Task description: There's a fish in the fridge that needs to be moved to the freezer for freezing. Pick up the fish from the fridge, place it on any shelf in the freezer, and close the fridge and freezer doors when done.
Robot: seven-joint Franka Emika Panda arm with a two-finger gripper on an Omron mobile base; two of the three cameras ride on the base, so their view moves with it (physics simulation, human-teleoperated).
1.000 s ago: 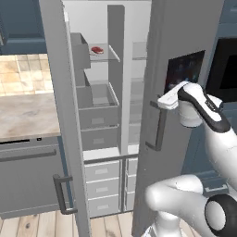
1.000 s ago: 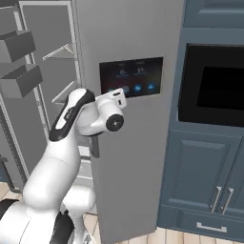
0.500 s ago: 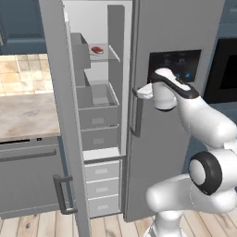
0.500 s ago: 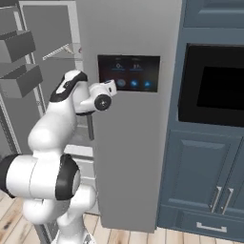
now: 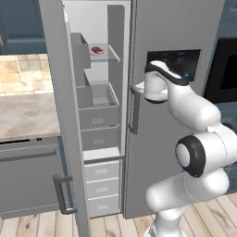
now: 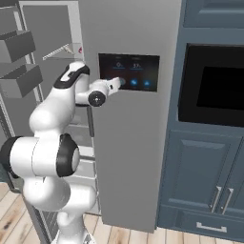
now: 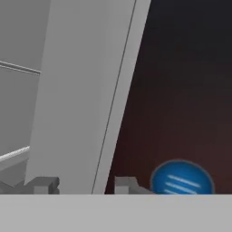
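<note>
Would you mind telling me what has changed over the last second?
The arm swung left, its gripper pushing the fridge door from ajar to shut or nearly so. The gripper now presses near the left edge of the black panel; no grasp is visible. The freezer door stayed open, and the red fish stayed on the freezer shelf.

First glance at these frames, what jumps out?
The white arm reaches up against the shut fridge door, its gripper at the black panel with blue lights; the jaws are open. To the left, the freezer stands open, its door swung wide, showing grey bins and drawers. A small red thing lies on the freezer's glass shelf up top; what it is, I cannot tell.
</note>
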